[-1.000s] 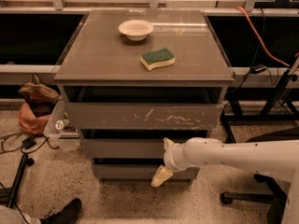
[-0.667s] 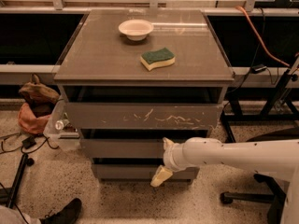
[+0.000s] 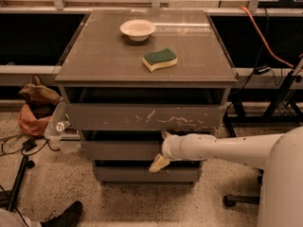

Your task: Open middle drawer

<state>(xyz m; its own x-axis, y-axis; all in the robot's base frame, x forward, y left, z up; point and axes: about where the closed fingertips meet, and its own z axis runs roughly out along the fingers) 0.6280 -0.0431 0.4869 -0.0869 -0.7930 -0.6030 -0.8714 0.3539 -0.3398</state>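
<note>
The cabinet (image 3: 94, 65) has three stacked drawer fronts. The middle drawer (image 3: 120, 151) is a plain grey-brown front below the wider scratched top front (image 3: 142, 117). It looks closed, set back under the top front. My gripper (image 3: 161, 149) is at the right part of the middle drawer's front, on the end of my white arm (image 3: 218, 149) that reaches in from the right. Its fingers are spread apart: one yellowish finger (image 3: 158, 164) points down-left over the drawer's lower edge, the other tip is at the gap above the front. It holds nothing.
A white bowl (image 3: 138, 29) and a green-and-yellow sponge (image 3: 160, 59) lie on the cabinet top. The narrow bottom drawer (image 3: 142, 174) is below. A bag (image 3: 35, 109) and cables lie on the floor at left, a shoe (image 3: 64, 215) at the bottom left, and a stand's legs at right.
</note>
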